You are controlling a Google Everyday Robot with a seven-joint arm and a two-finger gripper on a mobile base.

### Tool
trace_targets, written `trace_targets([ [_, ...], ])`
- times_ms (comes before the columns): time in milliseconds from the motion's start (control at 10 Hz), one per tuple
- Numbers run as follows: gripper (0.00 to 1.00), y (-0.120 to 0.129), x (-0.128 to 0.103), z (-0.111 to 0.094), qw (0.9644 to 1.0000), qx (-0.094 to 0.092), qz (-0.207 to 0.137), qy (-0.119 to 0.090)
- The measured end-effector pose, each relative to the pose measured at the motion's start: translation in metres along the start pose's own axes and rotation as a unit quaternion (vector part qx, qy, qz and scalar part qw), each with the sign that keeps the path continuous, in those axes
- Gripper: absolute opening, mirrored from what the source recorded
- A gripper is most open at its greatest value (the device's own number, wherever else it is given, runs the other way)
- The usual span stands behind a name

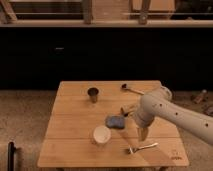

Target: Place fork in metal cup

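In the single camera view the fork [143, 147] lies flat on the worktop [75, 111] near its near right edge, tines pointing left and handle running right. The tool [143, 133] hangs just beyond the fork, pointing down from the pale arm [175, 114]. It does not seem to touch the fork, and it is open. The step in hand looks like the reach for the fork, with nothing lifted yet. The next move likely calls for lowering onto the slim handle, which lies low against the wood and may slip, and gripping it. The metal cup [93, 94] stands upright, well apart at the far left. Between fork and cup sit the blue pad [115, 121] and the white cup [102, 134], so the carry should pass above them. A dark-headed utensil [131, 89] lies at the far edge, out of the way.
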Motion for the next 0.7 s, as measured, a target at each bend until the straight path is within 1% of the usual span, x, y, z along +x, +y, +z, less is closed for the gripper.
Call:
trace_targets([
  [100,0.8,0.015,0.006,0.006,1.0,0.002,0.002,0.0],
  [200,0.8,0.025,0.011,0.014,1.0,0.002,0.006,-0.006],
  [500,0.8,0.038,0.022,0.037,0.9997,0.007,0.01,-0.02],
  [700,0.8,0.041,0.025,0.053,0.9996,0.008,0.01,-0.023],
])
